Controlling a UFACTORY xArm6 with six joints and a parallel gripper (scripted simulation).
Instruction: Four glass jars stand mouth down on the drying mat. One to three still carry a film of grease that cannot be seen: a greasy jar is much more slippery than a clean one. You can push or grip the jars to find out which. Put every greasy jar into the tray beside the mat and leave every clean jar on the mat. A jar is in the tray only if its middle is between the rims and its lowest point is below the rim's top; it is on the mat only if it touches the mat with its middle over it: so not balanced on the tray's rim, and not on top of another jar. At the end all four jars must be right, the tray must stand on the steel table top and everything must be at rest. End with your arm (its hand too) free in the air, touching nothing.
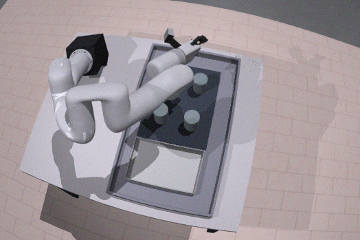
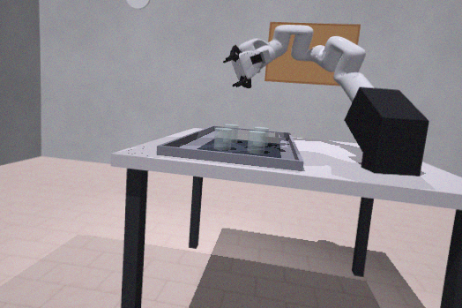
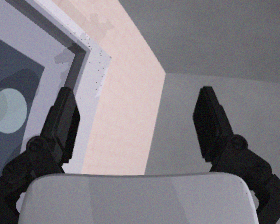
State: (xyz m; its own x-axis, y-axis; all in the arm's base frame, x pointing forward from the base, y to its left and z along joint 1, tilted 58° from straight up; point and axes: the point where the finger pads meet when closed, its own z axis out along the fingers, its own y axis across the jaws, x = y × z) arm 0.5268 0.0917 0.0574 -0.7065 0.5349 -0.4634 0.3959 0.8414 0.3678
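Note:
Four pale glass jars stand on the dark drying mat (image 1: 212, 100) (image 3: 6, 55). One jar (image 1: 200, 80) is at the mat's back right, another jar (image 1: 161, 114) at the left, and a third jar (image 1: 192, 120) nearest the tray. The fourth jar is mostly hidden under the arm. The exterior view shows two nearer jars (image 2: 223, 138) (image 2: 257, 142) and two behind. The wrist view shows a jar (image 3: 9, 111) at the left edge. The white tray (image 1: 168, 173) beside the mat is empty. My gripper (image 1: 185, 36) (image 2: 232, 72) (image 3: 136, 101) is open and empty, high above the far end of the table.
A raised grey border (image 1: 225, 137) (image 2: 229, 159) surrounds mat and tray on the pale table (image 1: 240, 161) (image 2: 176, 171). The arm's black base (image 1: 94, 55) (image 2: 390, 146) stands at one side. The forearm hangs over part of the mat in the top view.

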